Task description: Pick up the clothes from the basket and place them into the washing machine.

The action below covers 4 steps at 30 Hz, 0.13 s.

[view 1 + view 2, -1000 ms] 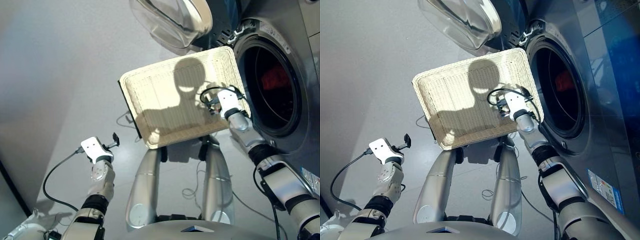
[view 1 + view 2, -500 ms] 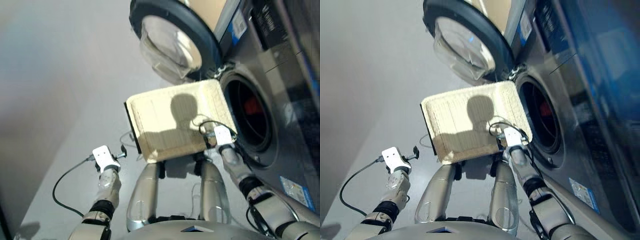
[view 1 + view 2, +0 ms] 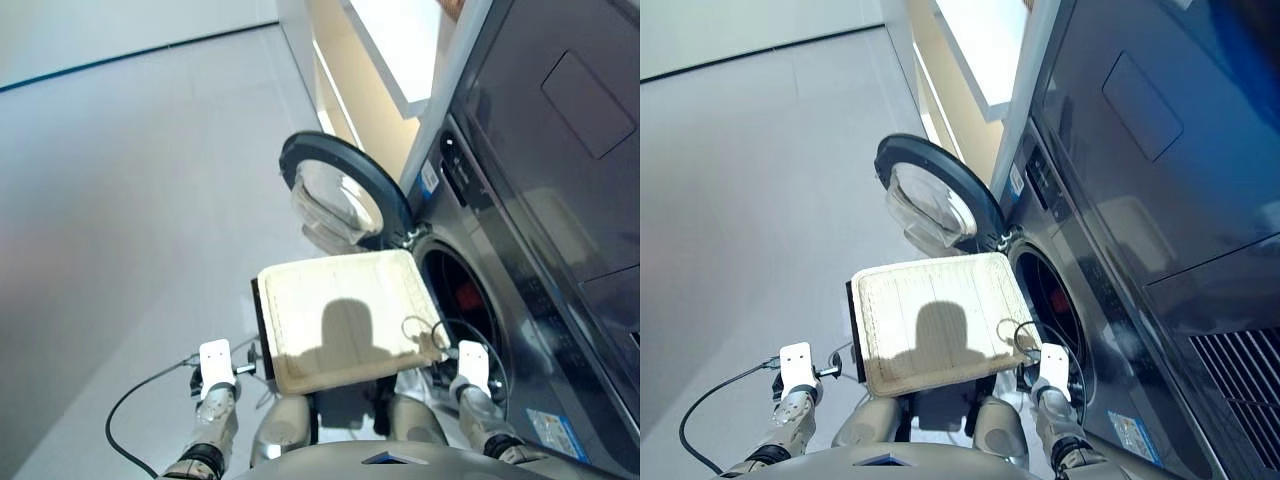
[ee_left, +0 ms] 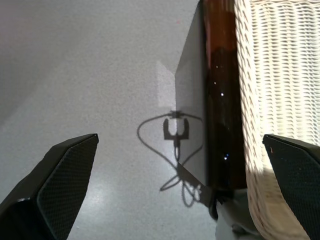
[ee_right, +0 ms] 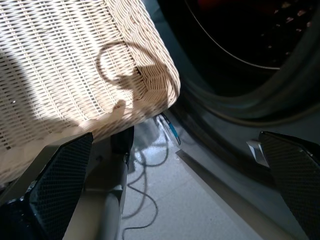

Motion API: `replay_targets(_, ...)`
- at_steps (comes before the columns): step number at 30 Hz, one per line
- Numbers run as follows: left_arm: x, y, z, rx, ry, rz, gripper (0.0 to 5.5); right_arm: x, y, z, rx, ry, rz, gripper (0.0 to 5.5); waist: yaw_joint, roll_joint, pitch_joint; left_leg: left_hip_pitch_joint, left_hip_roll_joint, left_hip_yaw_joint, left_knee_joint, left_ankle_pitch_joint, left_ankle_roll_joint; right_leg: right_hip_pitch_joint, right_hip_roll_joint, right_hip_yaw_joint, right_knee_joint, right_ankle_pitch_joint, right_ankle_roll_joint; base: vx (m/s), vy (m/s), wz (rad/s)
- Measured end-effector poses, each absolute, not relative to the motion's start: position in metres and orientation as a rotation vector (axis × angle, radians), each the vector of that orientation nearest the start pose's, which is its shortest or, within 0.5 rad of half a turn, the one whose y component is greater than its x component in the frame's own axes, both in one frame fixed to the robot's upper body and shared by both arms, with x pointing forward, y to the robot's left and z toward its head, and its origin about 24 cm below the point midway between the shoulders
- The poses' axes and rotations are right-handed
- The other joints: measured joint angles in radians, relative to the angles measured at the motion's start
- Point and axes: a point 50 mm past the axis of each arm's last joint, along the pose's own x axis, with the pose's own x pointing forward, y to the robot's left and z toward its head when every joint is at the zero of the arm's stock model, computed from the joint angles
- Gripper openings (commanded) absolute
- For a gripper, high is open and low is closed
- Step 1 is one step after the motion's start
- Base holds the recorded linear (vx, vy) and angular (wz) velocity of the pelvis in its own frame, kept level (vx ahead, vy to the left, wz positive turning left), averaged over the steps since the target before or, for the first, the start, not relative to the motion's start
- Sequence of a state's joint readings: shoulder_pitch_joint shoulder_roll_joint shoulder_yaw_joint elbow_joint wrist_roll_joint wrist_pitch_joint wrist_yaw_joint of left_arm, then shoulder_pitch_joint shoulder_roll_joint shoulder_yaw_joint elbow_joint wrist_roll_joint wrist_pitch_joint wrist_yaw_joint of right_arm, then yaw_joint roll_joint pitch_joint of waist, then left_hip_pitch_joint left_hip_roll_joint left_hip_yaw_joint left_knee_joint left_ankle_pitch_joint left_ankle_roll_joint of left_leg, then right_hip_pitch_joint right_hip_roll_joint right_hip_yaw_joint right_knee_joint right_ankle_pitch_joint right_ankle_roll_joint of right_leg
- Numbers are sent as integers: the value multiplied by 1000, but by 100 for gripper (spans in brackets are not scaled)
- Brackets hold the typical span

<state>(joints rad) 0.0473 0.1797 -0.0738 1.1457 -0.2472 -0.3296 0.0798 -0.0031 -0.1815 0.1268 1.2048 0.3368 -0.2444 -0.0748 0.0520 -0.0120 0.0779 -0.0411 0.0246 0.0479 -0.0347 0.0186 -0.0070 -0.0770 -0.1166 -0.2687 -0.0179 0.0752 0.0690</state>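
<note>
The cream woven basket (image 3: 340, 320) lies in front of me with nothing in it but my shadow. To its right is the dark grey washing machine (image 3: 520, 330), its round door (image 3: 345, 195) swung open. A red piece of the clothes (image 3: 462, 296) shows inside the dark drum; the other pieces are out of view. My left gripper (image 4: 175, 187) is open over the floor, beside the basket's left edge. My right gripper (image 5: 170, 185) is open and holds nothing. It sits low by the basket's near right corner (image 5: 160, 85), in front of the drum rim.
A dark appliance (image 3: 560, 120) is stacked above the washing machine. The basket rests on a dark stand (image 4: 220, 100). Cables (image 4: 175, 145) lie on the grey floor under it. A cream wall and a white ledge (image 3: 400, 50) stand behind the door.
The camera has tilted up and the scene now looks farther away. My right gripper has come back from over the basket's right side to its near right corner. The left arm sits lower.
</note>
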Motion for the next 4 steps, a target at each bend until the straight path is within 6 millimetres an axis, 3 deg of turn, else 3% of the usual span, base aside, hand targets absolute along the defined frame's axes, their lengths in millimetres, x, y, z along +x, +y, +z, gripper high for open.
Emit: replay_targets(4,96,217,-153,75,917,208,550,99,-216,-157,-15,992,-257,550,0,0,-31,37,4,-5,-14,-4,-11,48,5,-3,-35,8,-2,0,0,0)
